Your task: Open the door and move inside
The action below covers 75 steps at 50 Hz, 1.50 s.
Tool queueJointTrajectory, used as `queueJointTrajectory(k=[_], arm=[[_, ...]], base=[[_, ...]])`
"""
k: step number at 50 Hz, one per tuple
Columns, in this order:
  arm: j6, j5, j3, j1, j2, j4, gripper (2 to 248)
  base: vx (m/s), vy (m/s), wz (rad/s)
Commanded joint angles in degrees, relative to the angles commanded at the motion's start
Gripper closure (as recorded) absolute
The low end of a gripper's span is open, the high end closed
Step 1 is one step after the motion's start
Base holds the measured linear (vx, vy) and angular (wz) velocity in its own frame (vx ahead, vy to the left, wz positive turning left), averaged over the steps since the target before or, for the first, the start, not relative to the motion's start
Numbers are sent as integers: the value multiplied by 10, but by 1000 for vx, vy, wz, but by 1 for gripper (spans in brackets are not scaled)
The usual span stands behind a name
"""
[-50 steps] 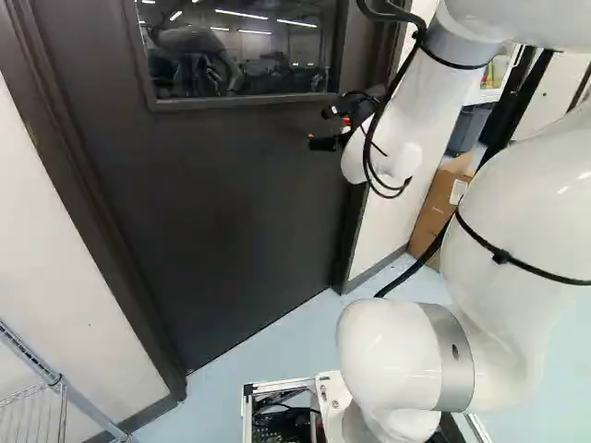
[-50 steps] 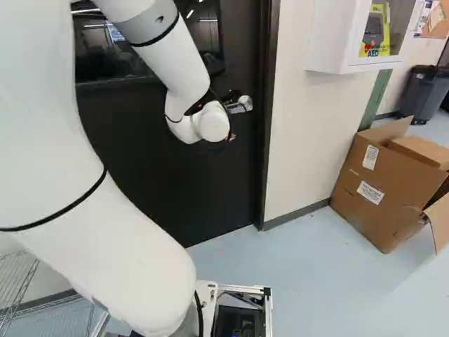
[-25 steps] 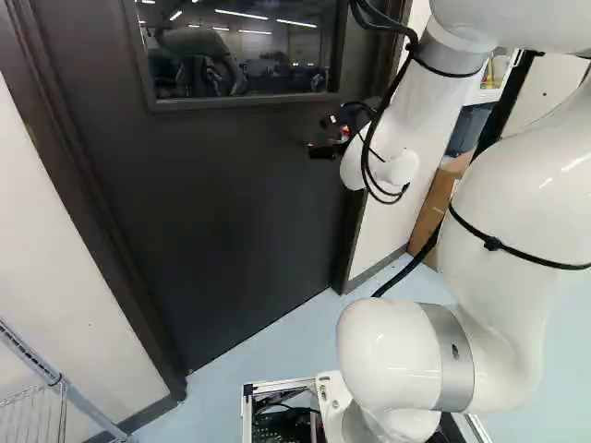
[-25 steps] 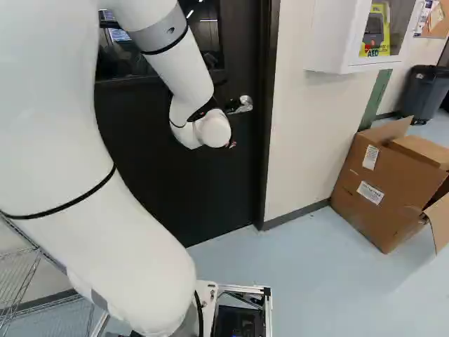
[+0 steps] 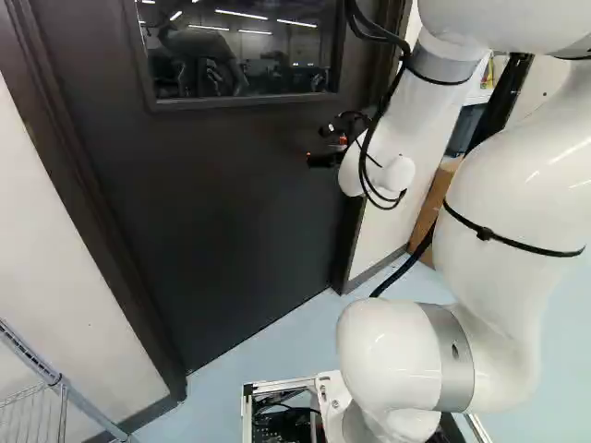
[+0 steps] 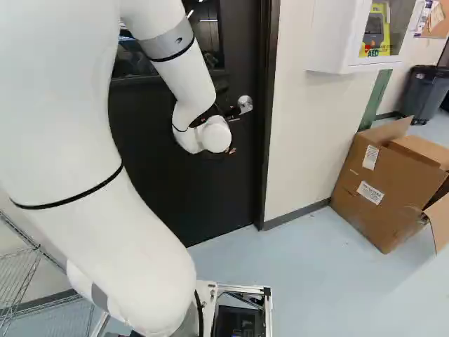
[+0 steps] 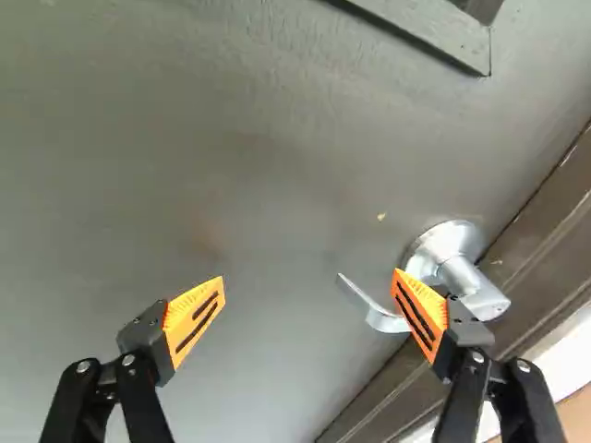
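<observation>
Gripper (image 5: 318, 145) fingers stand wide apart with nothing between them, in front of the dark door (image 5: 231, 212). One finger overlaps the silver lever handle (image 7: 482, 293) in the wrist view; whether they touch, I cannot tell. The handle sits on the door beside the door frame (image 6: 266, 140), and the door is closed. Above is a window (image 5: 231, 51). Beyond the frame, a wall cabinet (image 6: 337, 42) hangs over the floor, with an open cardboard box (image 6: 375, 189) lower down. At the lower left of the left base view stands a wire rack (image 5: 83, 408).
</observation>
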Motion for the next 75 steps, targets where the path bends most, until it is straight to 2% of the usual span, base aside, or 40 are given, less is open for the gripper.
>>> queueJointTrajectory(k=[41,58,75], arm=[[0,0,44,-6,-16,0,3],[0,0,47,-7,-24,0,3],[0,0,51,-7,-1,0,3]], base=[[0,0,0],[0,0,0],[0,0,0]])
